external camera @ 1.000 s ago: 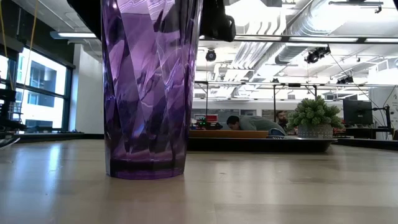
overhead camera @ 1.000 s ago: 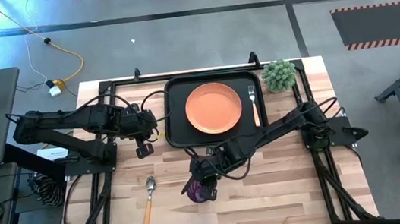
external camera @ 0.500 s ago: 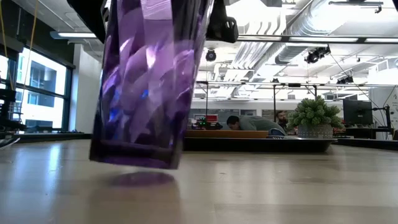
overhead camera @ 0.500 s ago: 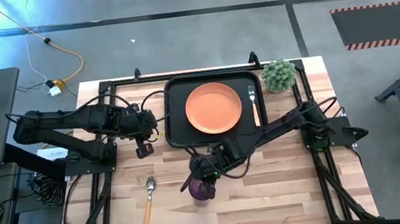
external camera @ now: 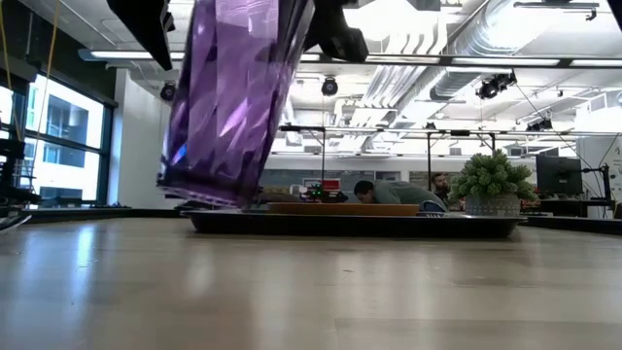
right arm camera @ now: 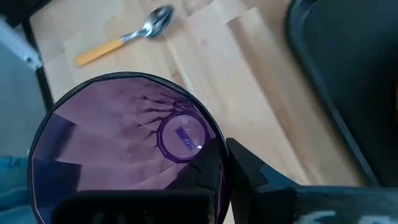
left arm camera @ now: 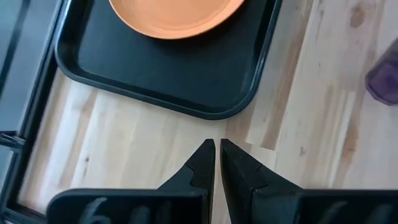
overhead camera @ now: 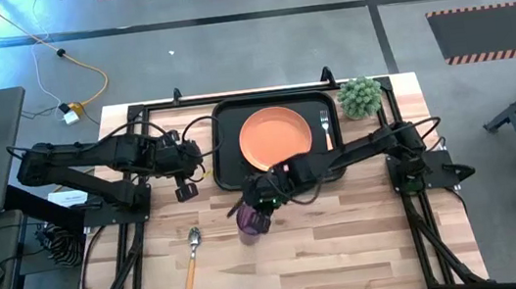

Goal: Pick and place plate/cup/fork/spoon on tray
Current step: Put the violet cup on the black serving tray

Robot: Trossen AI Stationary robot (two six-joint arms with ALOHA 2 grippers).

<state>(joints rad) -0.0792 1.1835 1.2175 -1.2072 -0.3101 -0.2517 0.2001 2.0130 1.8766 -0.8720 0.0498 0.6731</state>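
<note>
The dark purple cup (overhead camera: 252, 221) hangs above the table just off the black tray's (overhead camera: 225, 119) near left corner, with my right gripper (overhead camera: 263, 204) shut on it. In the low view the cup (external camera: 233, 97) is tilted, its base clear of the wood. The orange plate (overhead camera: 275, 139) and the fork (overhead camera: 326, 131) lie on the tray. The spoon (overhead camera: 193, 256) lies on the table near the front, left of the cup. My left gripper (overhead camera: 185, 191) hovers shut, holding nothing, left of the tray's near left corner. My right gripper pinches the cup's wall at its rim (right arm camera: 219, 144), one finger inside the cup (right arm camera: 205, 177) and one outside (right arm camera: 252, 171). The fingers come from above, slanting from the table's right. The cup hangs below them, tilted and lifted clear of the table.
A small potted plant (overhead camera: 361, 97) stands at the table's far right corner beside the tray. Bare wood lies between the spoon and the tray. Black frame rails (overhead camera: 130, 229) run along both sides of the table.
My right gripper has shut on the cup's rim and lifted it off the table. It has carried the cup up and toward the far edge, closer to the tray. The cup, upright on the table a second ago, now hangs tilted.
</note>
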